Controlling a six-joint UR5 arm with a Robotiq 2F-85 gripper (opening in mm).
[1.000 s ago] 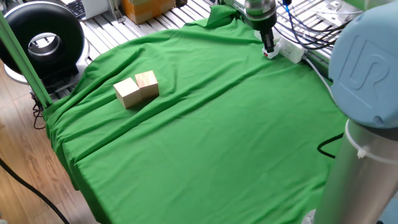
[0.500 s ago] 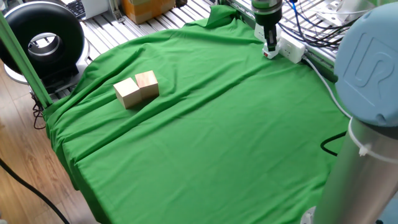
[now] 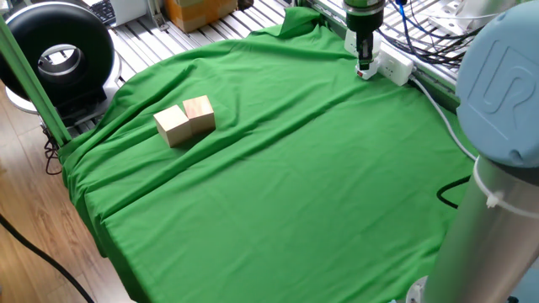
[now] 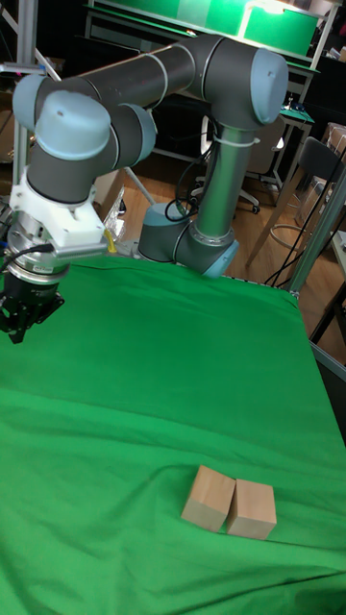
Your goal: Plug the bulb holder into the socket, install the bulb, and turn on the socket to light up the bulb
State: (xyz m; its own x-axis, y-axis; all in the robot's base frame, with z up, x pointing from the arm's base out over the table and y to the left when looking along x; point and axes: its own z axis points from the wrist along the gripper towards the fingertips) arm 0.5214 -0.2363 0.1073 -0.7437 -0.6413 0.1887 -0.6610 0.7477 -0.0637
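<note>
Fixed view: hand (image 3: 365,67) stood over socket (image 3: 390,66) at tabletop's (image 3: 295,185) far edge, its grip unreadable; bulb holder and bulb unseen. Tall fixed view: hand (image 4: 19,322) low at left, wooden blocks (image 4: 229,504) almost touching. Judgement: descend vertically, slowly.

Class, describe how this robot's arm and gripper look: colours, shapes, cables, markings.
The arm has thick silver-grey tubes joined by rounded light-blue caps; one cap carries a raised "UR" logo. A white wrist section leads to the small black gripper, with a dark cable running alongside.
</note>
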